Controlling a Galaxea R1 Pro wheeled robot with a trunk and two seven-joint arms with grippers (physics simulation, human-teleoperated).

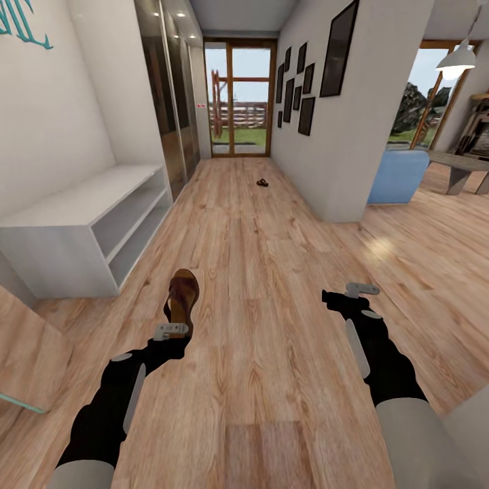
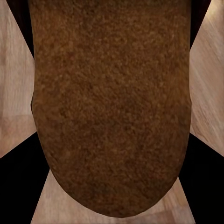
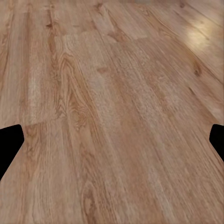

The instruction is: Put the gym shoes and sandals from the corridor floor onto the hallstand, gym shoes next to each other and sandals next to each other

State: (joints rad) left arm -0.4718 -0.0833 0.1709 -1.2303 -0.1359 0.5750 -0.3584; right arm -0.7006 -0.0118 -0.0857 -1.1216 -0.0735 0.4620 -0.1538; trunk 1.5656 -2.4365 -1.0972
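progress: early, rack (image 1: 81, 204) bare | left claw (image 1: 171, 331) closed on sandal (image 1: 183, 295), held over floor (image 1: 272, 353) | right claw (image 1: 360, 290) wide, empty | second sandal (image 1: 262, 183) far down corridor

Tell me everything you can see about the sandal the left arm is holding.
The sandal is brown, leather-looking, with dark straps over a tan footbed. In the head view it sticks out from the left pincer, which grips its near end, pointing away from the robot above the wood floor. In the left wrist view its grainy brown footbed sits close to the camera.
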